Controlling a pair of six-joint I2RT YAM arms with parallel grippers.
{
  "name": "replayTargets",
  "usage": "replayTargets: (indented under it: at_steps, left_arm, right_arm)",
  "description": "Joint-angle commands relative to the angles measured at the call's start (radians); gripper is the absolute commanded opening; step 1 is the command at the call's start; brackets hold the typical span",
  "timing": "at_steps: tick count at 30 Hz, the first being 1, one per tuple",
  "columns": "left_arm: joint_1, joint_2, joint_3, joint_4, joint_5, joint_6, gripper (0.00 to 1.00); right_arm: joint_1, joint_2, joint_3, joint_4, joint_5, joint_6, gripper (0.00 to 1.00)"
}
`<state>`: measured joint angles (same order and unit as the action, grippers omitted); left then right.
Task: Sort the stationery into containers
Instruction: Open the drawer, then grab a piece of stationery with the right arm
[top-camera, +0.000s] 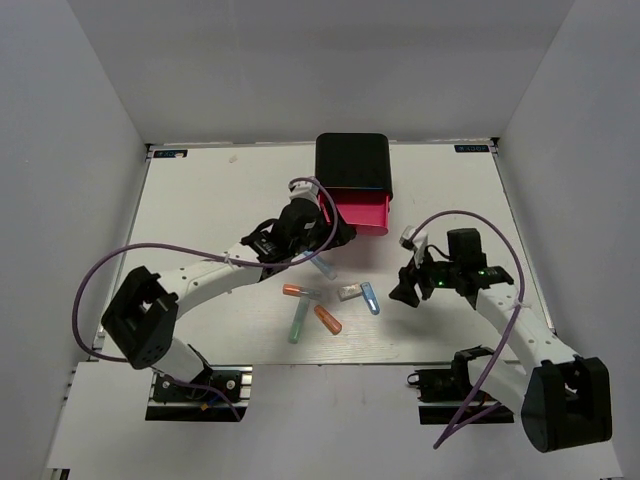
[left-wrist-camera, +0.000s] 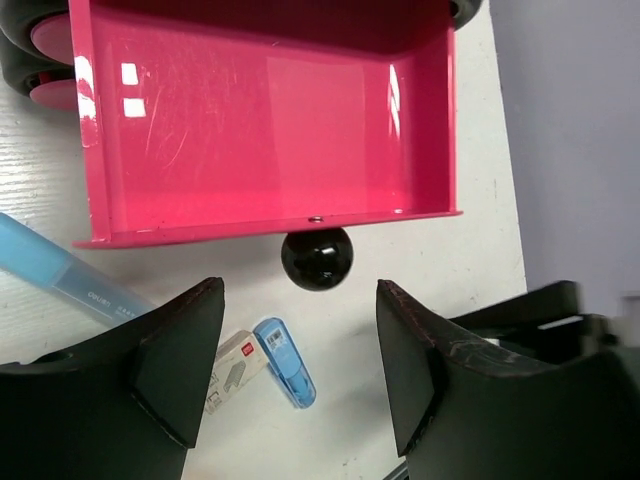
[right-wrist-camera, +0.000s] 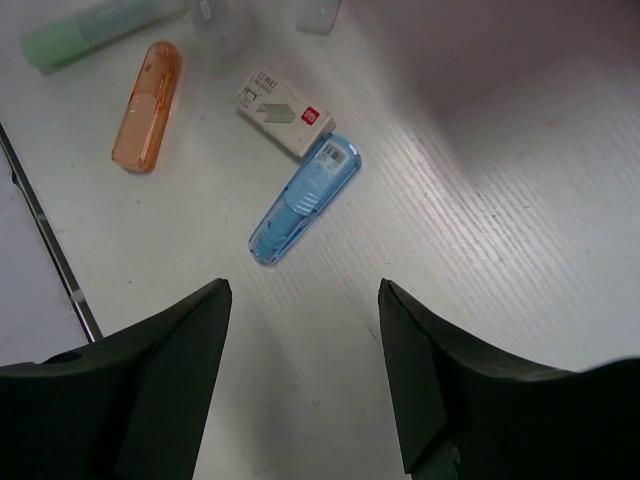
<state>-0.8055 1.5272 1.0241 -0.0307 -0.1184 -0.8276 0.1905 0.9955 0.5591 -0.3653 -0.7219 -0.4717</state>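
Observation:
The black cabinet stands at the back middle with one pink drawer pulled out and empty. My left gripper is open, just in front of the drawer's black knob, not touching it. Stationery lies on the table: a light blue stick, a white eraser, orange sticks, a teal stick and another light blue one. My right gripper is open, empty, right of the blue stick.
White walls enclose the table on three sides. Black round things with pink centres show at the left in the left wrist view. Purple cables loop over both arms. The table's near edge runs just below the stationery.

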Motion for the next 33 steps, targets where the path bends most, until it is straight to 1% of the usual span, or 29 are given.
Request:
replayTargets:
  at_steps: [1, 5, 7, 8, 10, 12, 15, 17, 18, 20, 21, 23, 24, 29, 32, 33]
  left_arm:
    - [-0.003, -0.078, -0.018, -0.002, 0.008, 0.027, 0.72]
    - [-0.003, -0.124, -0.018, -0.041, 0.008, 0.041, 0.73]
    - [-0.003, -0.174, -0.059, -0.052, -0.001, 0.041, 0.74]
    - [-0.003, -0.194, -0.073, -0.052, -0.001, 0.041, 0.74]
    - [-0.003, -0.234, -0.117, -0.064, -0.021, 0.041, 0.74]
    - [-0.003, -0.3, -0.159, -0.103, -0.047, 0.016, 0.74]
    - [-0.003, -0.393, -0.214, -0.135, -0.084, -0.011, 0.74]
    - [-0.003, -0.456, -0.242, -0.161, -0.115, -0.022, 0.74]
    - [-0.003, -0.475, -0.254, -0.191, -0.124, -0.031, 0.74]
    - [-0.003, -0.512, -0.268, -0.222, -0.141, -0.044, 0.74]
    - [-0.003, -0.53, -0.277, -0.248, -0.151, -0.054, 0.74]
    - [-0.003, -0.578, -0.306, -0.268, -0.161, -0.068, 0.74]
    - [-0.003, -0.59, -0.315, -0.287, -0.161, -0.082, 0.74]
    - [-0.003, -0.656, -0.366, -0.334, -0.161, -0.12, 0.74]
    - [-0.003, -0.67, -0.377, -0.334, -0.161, -0.131, 0.74]
    - [-0.003, -0.67, -0.386, -0.324, -0.161, -0.131, 0.74]
  right_arm:
    - [0.05, 0.037, 0.025, -0.032, 0.07, -0.058, 0.66]
    - [0.139, 0.084, 0.041, -0.034, 0.128, -0.064, 0.66]
    - [0.162, 0.098, 0.036, -0.009, 0.185, -0.058, 0.65]
    - [0.202, 0.101, 0.032, -0.011, 0.197, -0.054, 0.65]
    - [0.24, 0.123, 0.03, 0.005, 0.249, -0.039, 0.65]
    - [0.273, 0.156, 0.038, 0.026, 0.311, -0.002, 0.64]
    - [0.328, 0.215, 0.067, 0.071, 0.352, 0.065, 0.64]
    - [0.358, 0.255, 0.1, 0.094, 0.407, 0.1, 0.67]
    - [0.366, 0.296, 0.108, 0.098, 0.423, 0.131, 0.67]
    - [0.383, 0.311, 0.127, 0.117, 0.437, 0.151, 0.68]
    - [0.388, 0.325, 0.127, 0.12, 0.444, 0.18, 0.71]
    - [0.403, 0.336, 0.13, 0.137, 0.452, 0.192, 0.72]
    - [0.417, 0.344, 0.133, 0.144, 0.472, 0.209, 0.74]
    - [0.454, 0.379, 0.119, 0.175, 0.521, 0.229, 0.74]
    - [0.483, 0.39, 0.113, 0.192, 0.55, 0.235, 0.74]
    - [0.486, 0.393, 0.108, 0.203, 0.555, 0.234, 0.72]
